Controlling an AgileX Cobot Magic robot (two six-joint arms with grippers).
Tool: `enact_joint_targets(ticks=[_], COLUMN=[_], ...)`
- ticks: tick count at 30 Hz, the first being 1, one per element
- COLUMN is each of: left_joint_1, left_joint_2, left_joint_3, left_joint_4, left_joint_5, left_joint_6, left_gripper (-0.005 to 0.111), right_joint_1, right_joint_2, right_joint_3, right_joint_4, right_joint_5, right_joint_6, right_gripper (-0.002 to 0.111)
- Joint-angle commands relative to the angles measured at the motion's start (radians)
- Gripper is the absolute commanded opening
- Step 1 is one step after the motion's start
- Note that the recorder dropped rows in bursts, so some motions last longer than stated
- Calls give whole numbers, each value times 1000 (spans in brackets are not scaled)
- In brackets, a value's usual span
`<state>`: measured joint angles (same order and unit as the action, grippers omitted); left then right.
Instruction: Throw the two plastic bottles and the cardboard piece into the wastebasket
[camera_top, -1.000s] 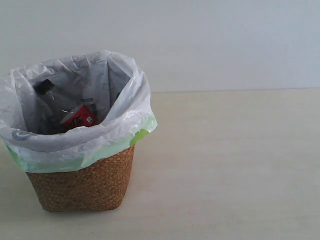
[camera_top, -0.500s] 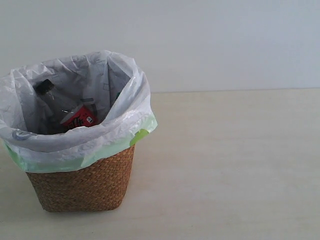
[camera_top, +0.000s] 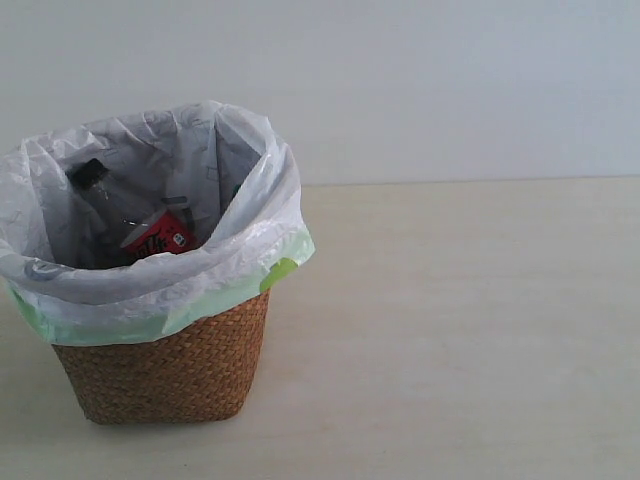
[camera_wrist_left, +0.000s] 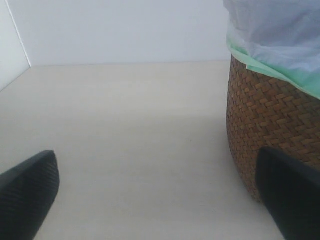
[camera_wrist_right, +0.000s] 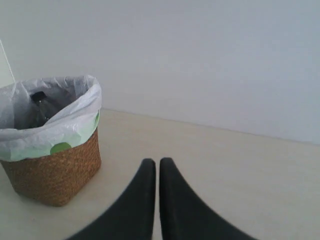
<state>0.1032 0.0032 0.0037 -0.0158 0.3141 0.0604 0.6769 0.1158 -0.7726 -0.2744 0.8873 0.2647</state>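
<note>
The wastebasket (camera_top: 170, 370) stands at the left of the table, its white bag (camera_top: 60, 215) folded over the rim. Inside it leans the slimmer bottle (camera_top: 160, 236) with red label and black cap (camera_top: 88, 172). The larger green-capped bottle and the cardboard piece are hidden. Neither gripper shows in the exterior view. My left gripper (camera_wrist_left: 157, 200) is open, its fingers (camera_wrist_left: 27, 195) wide apart and empty, low beside the wastebasket (camera_wrist_left: 270, 115). My right gripper (camera_wrist_right: 157, 164) is shut on nothing, some way off from the wastebasket (camera_wrist_right: 55, 170), where the bottle's cap (camera_wrist_right: 38, 97) pokes up.
The pale wooden table (camera_top: 450, 330) stretches to the right of the wastebasket, with a plain white wall (camera_top: 420, 80) behind it. A side wall panel (camera_wrist_left: 10, 45) meets the table beyond the left gripper.
The slim bottle has not moved inside the wastebasket. My right gripper has moved sideways and a little lower, outside the exterior view.
</note>
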Motion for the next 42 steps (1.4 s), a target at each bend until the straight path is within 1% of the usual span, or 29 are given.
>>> enact_joint_targets(ticks=[1,22,25,29,38,39,42], left_joint_1=[4,4,4,4,4,4,4], left_joint_2=[-3,-3,-3,-3,-3,-3,-3], left_joint_3=[-4,-4,-4,-4,-4,-4,-4], left_joint_4=[-2,-2,-2,-2,-2,-2,-2], left_joint_5=[-6,-6,-6,-6,-6,-6,-6], left_joint_6=[-9,-9,-9,-9,-9,-9,-9], left_gripper=[108,108,108,108,108,108,108], right_joint_1=[-5,-5,-27,-94,-316,-373,-464], right_joint_2=[-4,-18,-53,-110,-116,-116,-116], right_joint_3=[5,5,5,5,5,5,5], right_joint_4=[9,7,9,9,13,17,17], right_joint_5=[43,44,44,44,43,29,18], right_joint_6=[3,3,3,3,3,3,3], right_gripper=[0,0,0,0,0,0,0])
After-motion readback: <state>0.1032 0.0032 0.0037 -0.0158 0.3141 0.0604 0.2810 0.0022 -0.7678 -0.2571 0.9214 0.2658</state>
